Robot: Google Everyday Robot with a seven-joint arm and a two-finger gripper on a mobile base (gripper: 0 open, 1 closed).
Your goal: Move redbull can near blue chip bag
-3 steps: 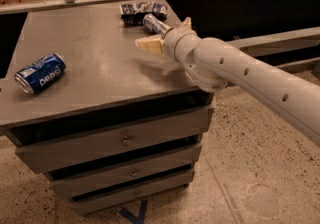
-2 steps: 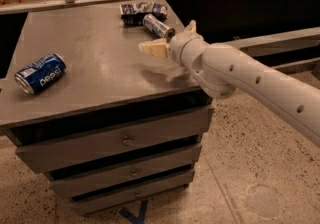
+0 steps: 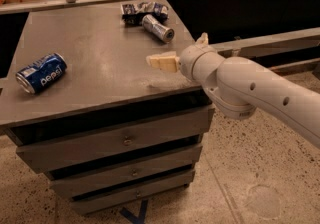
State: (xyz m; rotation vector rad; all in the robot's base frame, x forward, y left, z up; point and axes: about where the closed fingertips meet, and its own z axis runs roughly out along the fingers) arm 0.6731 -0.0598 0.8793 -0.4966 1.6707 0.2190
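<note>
White arm (image 3: 260, 88), tan pincer (image 3: 151, 61) at tip

Single view: looking down from high at the front onto cabinet top (image 3: 100, 68) and drawer fronts (image 3: 125, 140), fairly near; arm (image 3: 260, 88) entering from right, gripper (image 3: 162, 61) above top's right edge.

On the grey cabinet top (image 3: 100, 63) we see the redbull can (image 3: 157, 28) on its side. The blue chip bag (image 3: 141, 10) lies just behind it, the Pepsi can (image 3: 41, 73) well left of it. The gripper (image 3: 160, 61) hovers near the can, on our side of it.
</note>
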